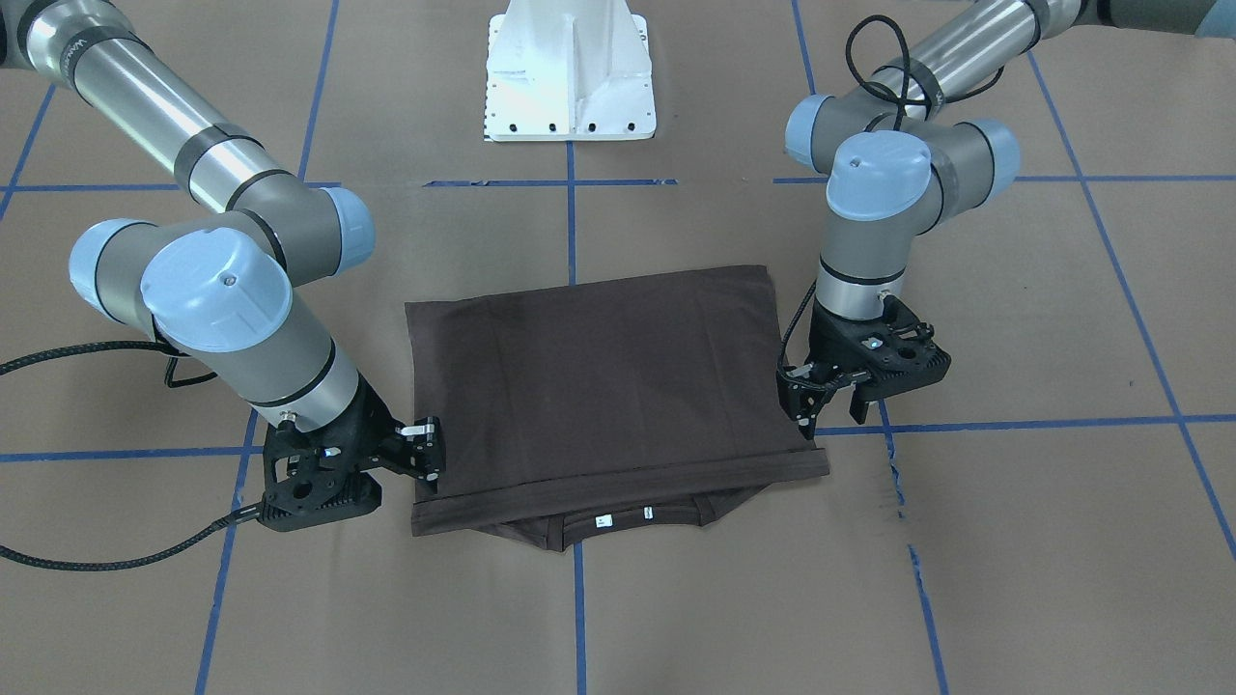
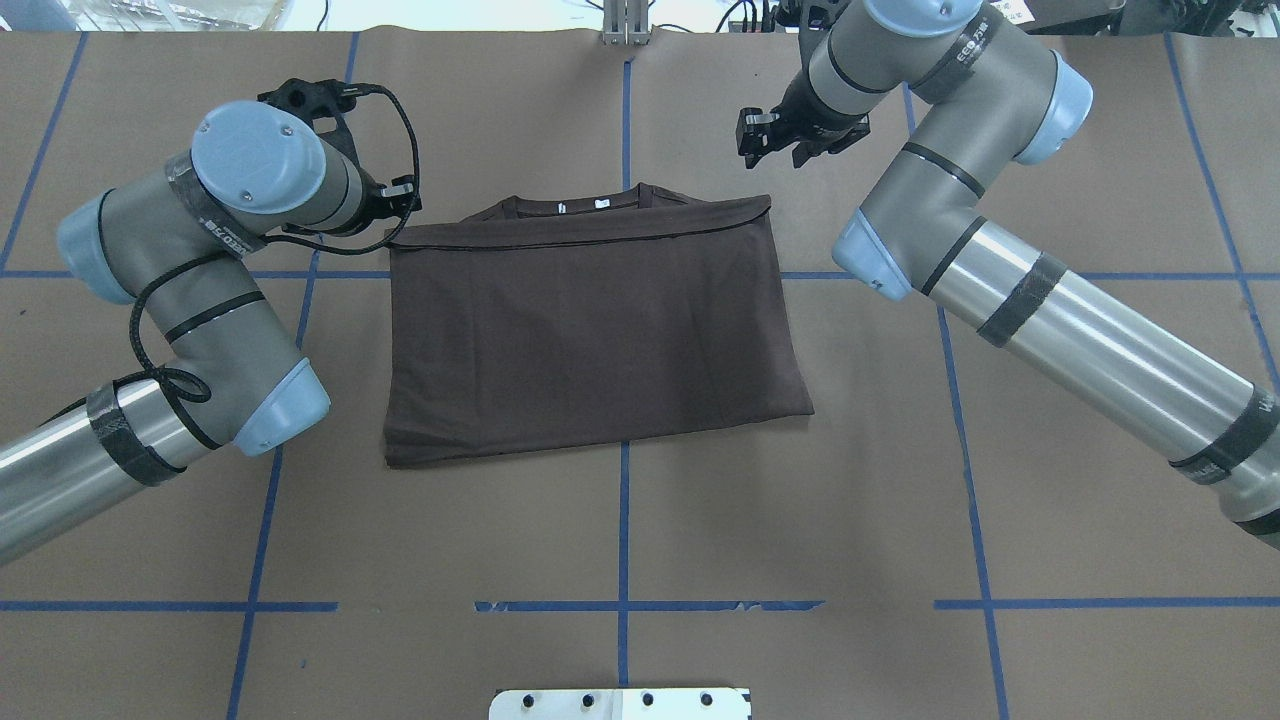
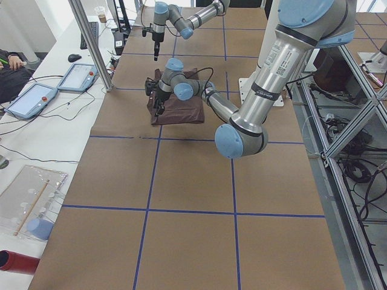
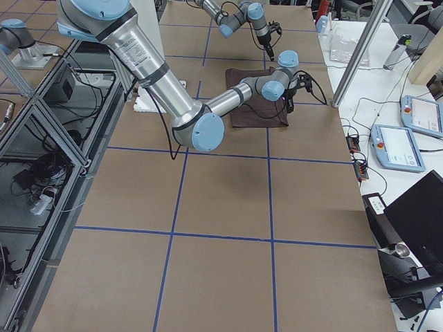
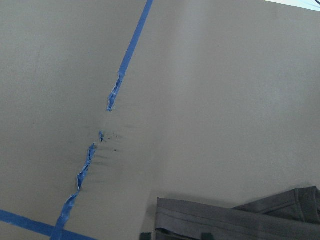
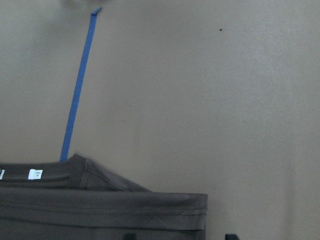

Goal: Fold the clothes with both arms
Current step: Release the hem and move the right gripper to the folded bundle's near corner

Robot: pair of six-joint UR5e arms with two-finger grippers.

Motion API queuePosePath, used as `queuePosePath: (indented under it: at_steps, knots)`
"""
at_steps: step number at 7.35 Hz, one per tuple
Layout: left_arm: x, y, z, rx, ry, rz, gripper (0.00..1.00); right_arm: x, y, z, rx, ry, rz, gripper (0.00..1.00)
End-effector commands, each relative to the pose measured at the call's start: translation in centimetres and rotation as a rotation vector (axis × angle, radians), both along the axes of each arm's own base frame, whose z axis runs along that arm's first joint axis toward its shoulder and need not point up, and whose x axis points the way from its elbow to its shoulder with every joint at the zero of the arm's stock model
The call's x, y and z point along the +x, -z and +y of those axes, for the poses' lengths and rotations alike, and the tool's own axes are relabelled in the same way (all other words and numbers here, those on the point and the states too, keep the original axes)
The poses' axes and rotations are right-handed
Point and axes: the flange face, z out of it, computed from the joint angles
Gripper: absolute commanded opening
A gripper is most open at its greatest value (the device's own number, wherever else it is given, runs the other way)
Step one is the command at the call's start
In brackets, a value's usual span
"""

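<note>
The dark brown T-shirt point(image 1: 599, 376) point(image 2: 590, 330) lies flat on the table, folded in half. Its hem edge sits just short of the ribbed collar with the white labels point(image 1: 603, 521) point(image 2: 600, 204). My left gripper point(image 1: 821, 415) point(image 2: 398, 195) hangs at the folded hem's corner with its jaws apart and nothing held. The left wrist view shows that corner point(image 5: 225, 220) lying flat. My right gripper point(image 1: 430, 454) point(image 2: 775, 140) is open at the opposite hem corner, a little above the table. The right wrist view shows the hem and collar point(image 6: 100, 210) beneath it.
The white pedestal base point(image 1: 570, 77) point(image 2: 620, 703) stands on the robot's side of the shirt. Blue tape lines grid the brown table, with a torn stretch point(image 1: 893, 473) beside the left gripper. Tablets point(image 3: 36, 99) point(image 4: 401, 145) lie on a side bench beyond the table's far edge.
</note>
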Motion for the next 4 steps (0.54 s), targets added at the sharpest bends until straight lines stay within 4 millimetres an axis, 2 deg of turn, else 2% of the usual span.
queuePosePath:
  at_steps: [1,2,3,4]
  knots:
    - [-1.2,1.8,0.1,0.019,0.003,0.030,1.00,-0.9,-1.1,6.0,-0.077,0.018,-0.042,1.00]
    - [-1.7,3.0,1.2,0.015,-0.029,0.070,1.00,-1.1,-2.6,10.9,-0.140,0.017,-0.069,1.00]
    - [-2.1,3.3,1.6,0.013,-0.028,0.084,1.00,-1.9,-5.2,16.3,-0.180,0.053,-0.059,1.00]
    - [-3.0,3.8,2.3,0.023,-0.025,0.097,1.00,-2.7,-7.5,18.4,-0.183,0.053,-0.021,1.00]
